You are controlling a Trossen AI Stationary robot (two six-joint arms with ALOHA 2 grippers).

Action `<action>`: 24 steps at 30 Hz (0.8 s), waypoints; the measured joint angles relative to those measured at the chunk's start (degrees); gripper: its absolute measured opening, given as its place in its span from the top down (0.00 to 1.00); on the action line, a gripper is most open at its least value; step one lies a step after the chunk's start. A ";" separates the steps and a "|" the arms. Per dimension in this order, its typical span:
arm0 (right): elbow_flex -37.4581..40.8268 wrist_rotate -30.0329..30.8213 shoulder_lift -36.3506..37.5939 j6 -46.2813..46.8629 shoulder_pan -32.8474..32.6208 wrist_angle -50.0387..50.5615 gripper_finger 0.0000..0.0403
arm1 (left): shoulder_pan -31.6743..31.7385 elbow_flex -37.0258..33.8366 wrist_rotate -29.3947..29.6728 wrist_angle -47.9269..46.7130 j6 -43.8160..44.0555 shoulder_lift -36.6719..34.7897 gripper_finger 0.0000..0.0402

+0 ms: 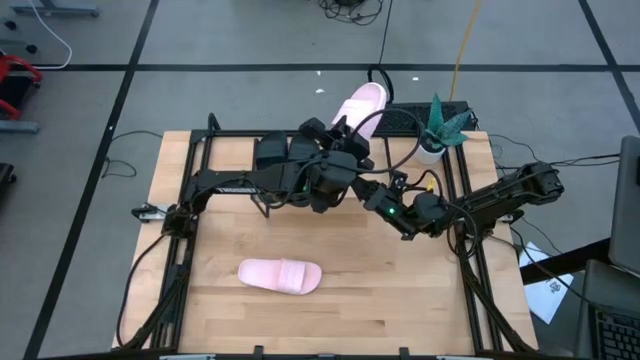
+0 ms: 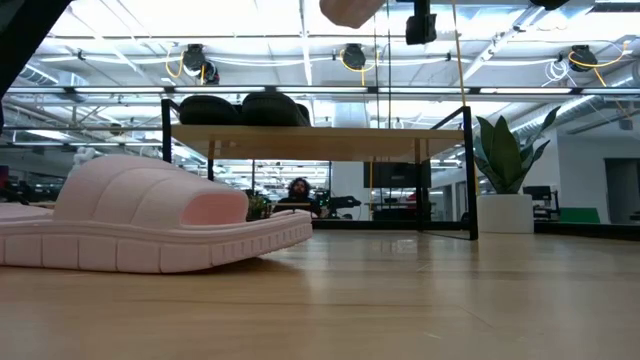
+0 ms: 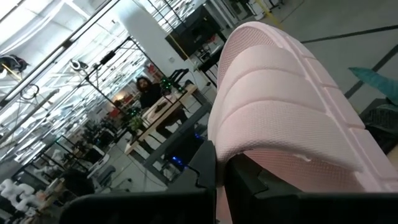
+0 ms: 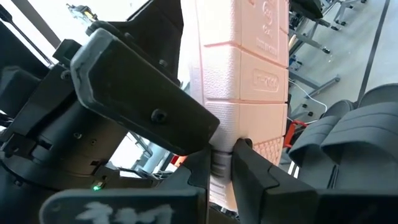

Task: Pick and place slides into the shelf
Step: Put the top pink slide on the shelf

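So we've got both grippers on the same pink slide (image 1: 360,103) right now. The left gripper (image 3: 221,171) is pinching its edge, and the right gripper (image 4: 221,165) is clamped on the sole side, which faces its camera. Both arms meet just above the shelf (image 2: 320,142). From the grippers, the slide's long axis runs up and away, past the back edge of the surface (image 1: 250,240) toward the plant (image 1: 440,125), so the toe end hangs beyond the shelf, not over it. We'd say the next move turns on tipping it back down onto the shelf board.

The other pink slide (image 1: 280,275) lies flat on the surface, well apart, nearer the front edge. Two black slides (image 2: 240,108) already sit on the shelf.

Hard to tell: which arm carries the weight, and the arms hide most of the shelf board from above.
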State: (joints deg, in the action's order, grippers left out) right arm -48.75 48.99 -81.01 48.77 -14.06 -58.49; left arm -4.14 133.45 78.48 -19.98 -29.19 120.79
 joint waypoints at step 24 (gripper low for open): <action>0.00 -1.31 -0.02 0.04 0.00 0.07 0.95 | -0.81 0.02 -0.84 0.10 3.02 -0.11 0.57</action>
State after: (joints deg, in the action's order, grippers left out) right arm -48.75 47.68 -81.03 48.82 -14.06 -58.42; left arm -4.96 133.47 77.64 -19.88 -26.17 120.68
